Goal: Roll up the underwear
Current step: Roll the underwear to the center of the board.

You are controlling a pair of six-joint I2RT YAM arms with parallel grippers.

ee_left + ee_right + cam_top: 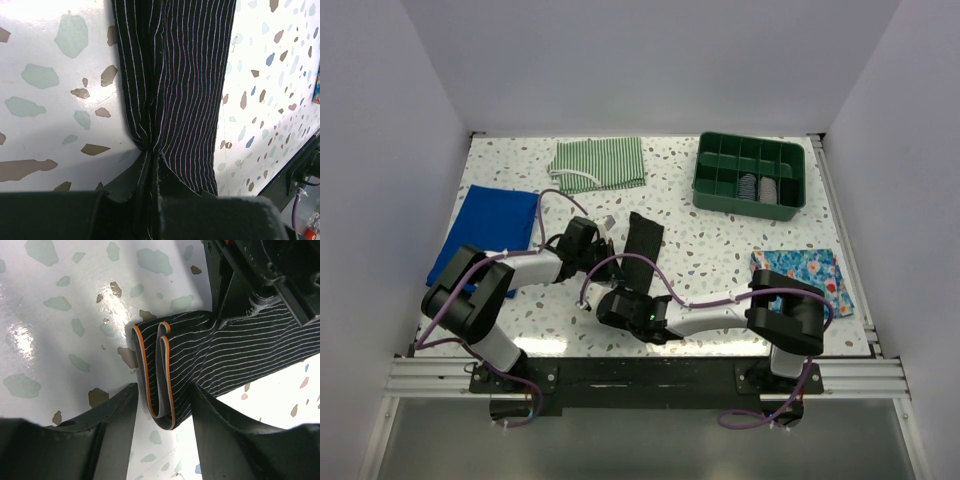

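Spreading across the whole scene, the speckled desk (720, 260) carried everything else. A plain blue cloth (485, 235) lay at its left edge, and a green compartment tray (745, 205) sat far right with two small rolled bundles (757, 188) side by side in its near compartments. A green-and-white striped cloth (600, 163) lay far left of centre, and a blue floral cloth (805, 272) lay near right.

The underwear (643, 240), black with fine pale stripes, lay in the middle of the desk, folded into a narrow strip running from near to far. The left arm (520, 268) reached in from the left, its jaws pressed together on a gathered edge of the strip. The right arm (710, 318) met the strip's near end, where the orange-edged waistband (159, 375) was curled over itself. Its jaws stood apart, one finger (115, 425) on each side of that curl.
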